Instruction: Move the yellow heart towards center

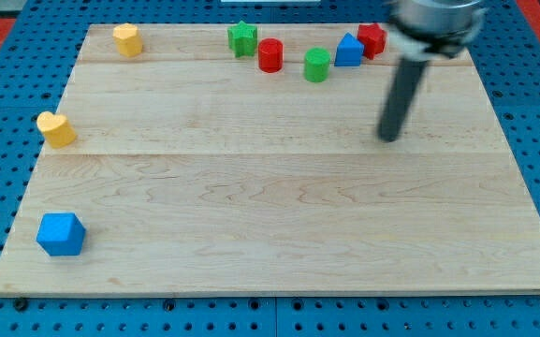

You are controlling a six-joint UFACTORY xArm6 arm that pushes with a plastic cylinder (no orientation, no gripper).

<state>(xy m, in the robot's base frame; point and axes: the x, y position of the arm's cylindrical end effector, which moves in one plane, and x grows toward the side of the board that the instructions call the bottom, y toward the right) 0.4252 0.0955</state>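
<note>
**Tip at upper right of board, yellow heart at left edge**

Rod end position: my tip (387,139) is moving over the wooden board (279,234) in its upper-right region, below the block row along the top edge. No gripper fitted, so no jaw state applies; the tip touches no block. Arm housing shows blurred at the view's top right.

Task item: yellow heart (56,129) lies at the board's left edge, approx. midway between top-left corner and vertical middle. It is well apart from the tip, far to the tip's left and at nearly the same height in the view. Bare board lies between the two.

Orientation: heart's lobes appear to face the view's upper right, point toward the lower left; long axis runs roughly along that diagonal. Exact angle cannot be told at this res.

Other blocks:
- Yellow block (127,39), shape unclear, near top-left corner.
- Green star (242,38) at top edge, w/ red cylinder (270,55) just beside it to the right.
- Green cylinder (317,65) right of the red cylinder, apart from it.
- Blue block (348,50), roughly triangular, touching or nearly touching a red block (372,39) on its right; both above and left of the tip.
- Blue cube-like block (61,234) near bottom-left corner, below the heart, well apart.
</note>
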